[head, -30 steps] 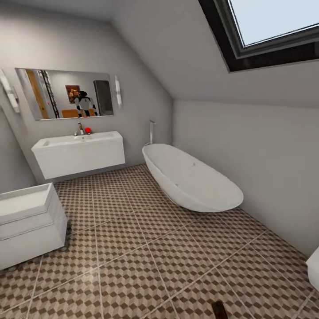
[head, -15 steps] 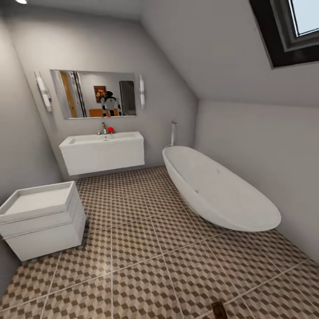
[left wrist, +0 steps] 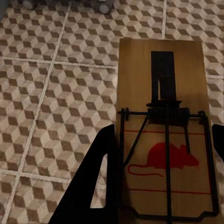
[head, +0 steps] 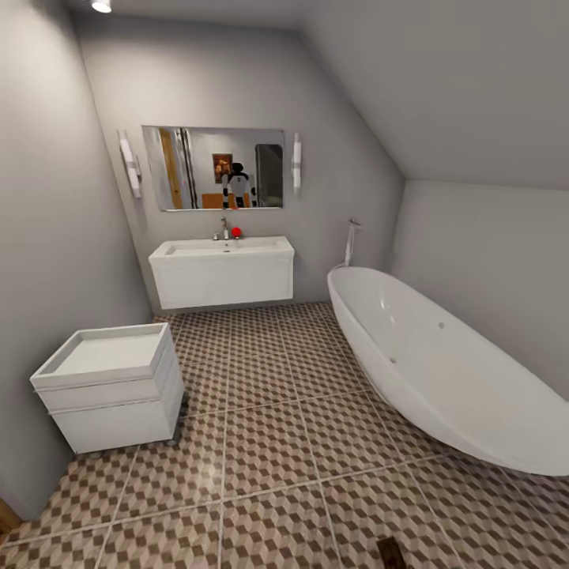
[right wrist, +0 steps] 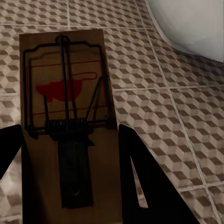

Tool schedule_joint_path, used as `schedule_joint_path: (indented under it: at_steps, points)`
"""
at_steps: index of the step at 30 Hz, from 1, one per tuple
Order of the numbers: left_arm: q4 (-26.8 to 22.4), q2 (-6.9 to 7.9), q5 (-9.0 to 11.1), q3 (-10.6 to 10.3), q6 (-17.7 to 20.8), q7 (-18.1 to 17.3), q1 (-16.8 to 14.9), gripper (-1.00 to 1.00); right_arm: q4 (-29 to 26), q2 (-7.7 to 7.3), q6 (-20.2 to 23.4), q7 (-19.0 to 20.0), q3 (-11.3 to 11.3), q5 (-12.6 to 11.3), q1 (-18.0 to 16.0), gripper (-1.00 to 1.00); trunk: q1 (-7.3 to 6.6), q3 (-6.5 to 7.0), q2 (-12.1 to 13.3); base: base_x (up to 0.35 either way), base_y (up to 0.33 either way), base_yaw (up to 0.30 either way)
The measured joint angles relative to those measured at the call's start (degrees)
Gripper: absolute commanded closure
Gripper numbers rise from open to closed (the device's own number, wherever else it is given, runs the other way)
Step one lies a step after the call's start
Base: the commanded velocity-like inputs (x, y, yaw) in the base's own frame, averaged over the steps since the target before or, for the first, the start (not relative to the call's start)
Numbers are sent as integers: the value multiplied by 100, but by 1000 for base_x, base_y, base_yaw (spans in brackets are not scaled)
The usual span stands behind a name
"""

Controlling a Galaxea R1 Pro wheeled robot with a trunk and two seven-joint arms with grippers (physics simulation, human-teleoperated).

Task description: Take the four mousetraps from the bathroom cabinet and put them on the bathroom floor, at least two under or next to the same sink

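In the left wrist view a wooden mousetrap [left wrist: 161,70] with a dark spring bar and a red mouse mark sits between the black fingers [left wrist: 100,182] of my left gripper [left wrist: 163,135], which is shut on it above the cube-patterned bathroom floor [left wrist: 56,93]. My right gripper [right wrist: 67,135] is shut on a second mousetrap [right wrist: 65,60] in the same way, over the floor near the tub's white side [right wrist: 191,23]. The floor [head: 269,442] stretches ahead to the white wall-hung sink [head: 221,269]. The cabinet is in view at the left.
A white bathtub [head: 442,371] runs along the right wall. A low white unit [head: 111,387] stands against the left wall. A mirror [head: 213,167] above the sink reflects the robot. A small brown sliver [head: 390,551] shows at the head view's lower edge.
The head camera has swung left: sink, mirror and tub sit further right in the picture, the skylight has left it, and the left wall has come in.
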Motion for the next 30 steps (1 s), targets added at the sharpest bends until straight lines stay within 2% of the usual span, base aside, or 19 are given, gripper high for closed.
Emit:
schedule_joint_path:
  at_steps: [14, 30]
  points:
    - [-1, 7, -9, 8, 4, 0, 0, 100, 0, 0, -9, -6, 1, 1, 1, 100, 0, -22, 0, 324, -72, 295]
    - [1, 8, -9, 15, 4, 0, -1, 100, -1, -1, -10, 30, 0, 1, 2, 100, 0, -25, 0, 324, -109, 23]
